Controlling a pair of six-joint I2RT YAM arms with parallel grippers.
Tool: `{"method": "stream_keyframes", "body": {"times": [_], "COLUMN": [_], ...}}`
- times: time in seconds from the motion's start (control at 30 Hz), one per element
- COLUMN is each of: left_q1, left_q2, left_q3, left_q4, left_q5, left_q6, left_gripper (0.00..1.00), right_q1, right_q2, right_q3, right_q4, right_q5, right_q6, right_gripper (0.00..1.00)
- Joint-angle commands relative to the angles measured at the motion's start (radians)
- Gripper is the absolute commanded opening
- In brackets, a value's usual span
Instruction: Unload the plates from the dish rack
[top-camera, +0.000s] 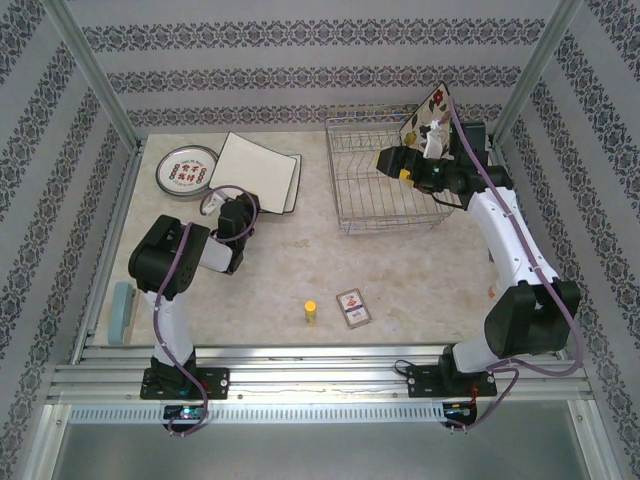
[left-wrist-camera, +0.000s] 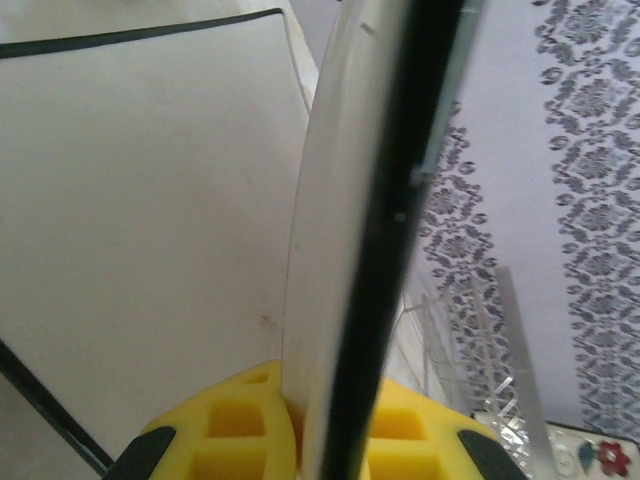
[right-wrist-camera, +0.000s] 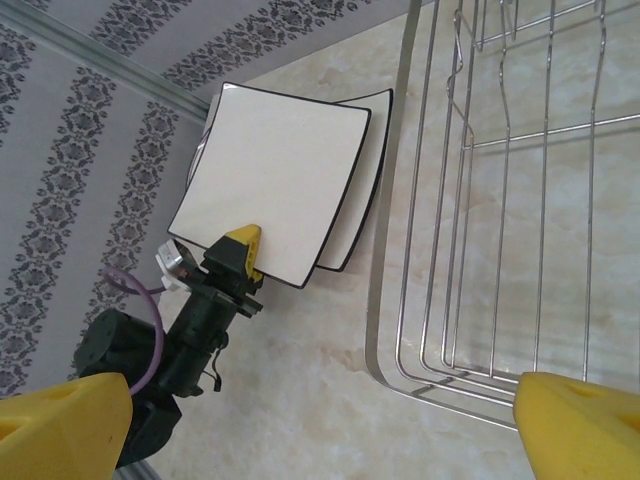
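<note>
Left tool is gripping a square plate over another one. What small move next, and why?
Probably lower the left tool, then let go: it is shut on the edge of the top square plate, which is still held up above the lower square plate beside the dish rack.

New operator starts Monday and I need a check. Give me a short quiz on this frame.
1. True or false: the right gripper stands open, holding nothing.
2. The left gripper is shut on: A) a mug B) a square plate C) a spoon
3. Fill in: the flowered plate stands at the far ___ corner of the dish rack.
Key: 1 true; 2 B; 3 right.
</note>
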Motion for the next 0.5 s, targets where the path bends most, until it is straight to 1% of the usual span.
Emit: {"method": "stream_keyframes", "body": {"times": [0.0,0.3,0.47], "left_q1": [-0.021,-0.032,-0.044], "left_q2": [-0.007,0.079,0.099], "left_q3": [0.080,0.150,0.160], "left_q4": [0.303,0.291,0.266], "left_q5": [-0.089,-0.109,-0.127], "left_q6": [-0.014,-0.085,-0.125], "left_gripper": [0.00,0.00,0.00], "right_q1": [0.005,0.006,0.006], "right_q2": [-0.024,-0.009,0.005], "right_q3": [-0.008,0.002,0.004], "right_q4": [-0.030,-0.030,-0.020], "right_q5": [0.029,0.027,0.020], "right_q6": [-0.041,-0.045,-0.043], "right_gripper": [0.98,0.98,0.98]}}
